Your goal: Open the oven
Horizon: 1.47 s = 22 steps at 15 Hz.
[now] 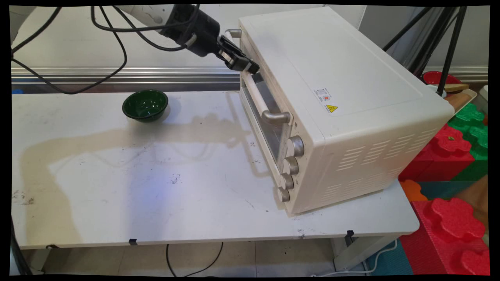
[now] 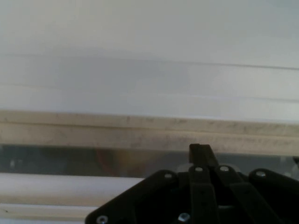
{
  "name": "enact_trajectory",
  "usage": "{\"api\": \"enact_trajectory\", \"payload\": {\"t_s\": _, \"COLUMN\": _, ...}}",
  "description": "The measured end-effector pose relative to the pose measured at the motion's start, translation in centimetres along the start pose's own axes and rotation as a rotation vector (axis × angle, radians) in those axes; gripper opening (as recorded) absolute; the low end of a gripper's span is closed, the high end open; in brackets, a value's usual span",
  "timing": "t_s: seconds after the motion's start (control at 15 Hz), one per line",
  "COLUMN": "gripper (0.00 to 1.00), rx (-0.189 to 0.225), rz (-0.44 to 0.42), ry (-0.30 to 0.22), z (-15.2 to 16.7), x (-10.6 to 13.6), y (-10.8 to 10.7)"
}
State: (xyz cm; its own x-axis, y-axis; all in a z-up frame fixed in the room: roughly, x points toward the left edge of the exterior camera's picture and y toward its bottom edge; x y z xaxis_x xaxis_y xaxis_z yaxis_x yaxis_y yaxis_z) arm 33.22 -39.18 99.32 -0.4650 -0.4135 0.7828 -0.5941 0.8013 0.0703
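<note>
Here a large cream-white toaster oven [image 1: 336,97] sits on the right part of a white table [image 1: 156,195], turned so its front faces left across the tabletop. Its glass door [image 1: 265,113] carries a long cream handle bar [image 1: 258,93] held on two metal brackets, and four round metal knobs [image 1: 291,166] run in a row along the near end of the oven's front. A small yellow warning sticker [image 1: 332,108] lies on the oven's flat top, and rows of vent slots mark its near side.

The black gripper [image 1: 250,66] comes in from the upper left on a white arm, with black cables [image 1: 109,50] hanging behind it. It sits right at the oven's front, near the middle of the door's top edge, just above the handle bar. In the hand view the gripper [image 2: 201,150] shows its two fingers [image 2: 200,156] pressed together into one narrow tip, with no gap between them and nothing held. That tip is right up against the oven [image 2: 149,84], at the cream strip above the dark glass of the door [image 2: 70,161], with the pale handle bar [image 2: 56,189] running across below. Whether the tip actually touches the oven cannot be told.

A dark green bowl [image 1: 145,104] stands upright to the left of the oven, well apart from it. Red and green foam blocks [image 1: 449,156] are stacked on the floor beyond the oven's right side, off the table
</note>
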Motion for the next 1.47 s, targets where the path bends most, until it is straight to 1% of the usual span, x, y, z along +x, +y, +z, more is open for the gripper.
{"api": "enact_trajectory", "payload": {"t_s": 0.4, "gripper": 0.00, "rx": 0.005, "rz": -0.012, "ry": -0.016, "z": 0.6, "x": -0.7, "y": 0.1}}
{"api": "enact_trajectory", "payload": {"t_s": 0.73, "gripper": 0.00, "rx": 0.012, "rz": -0.021, "ry": -0.034, "z": 0.4, "x": -1.8, "y": 0.2}}
{"api": "enact_trajectory", "payload": {"t_s": 1.2, "gripper": 0.00, "rx": 0.022, "rz": -0.023, "ry": -0.070, "z": -1.1, "x": -4.7, "y": 0.5}}
{"api": "enact_trajectory", "payload": {"t_s": 1.47, "gripper": 0.00, "rx": 0.029, "rz": -0.025, "ry": -0.095, "z": -2.1, "x": -6.9, "y": 0.5}}
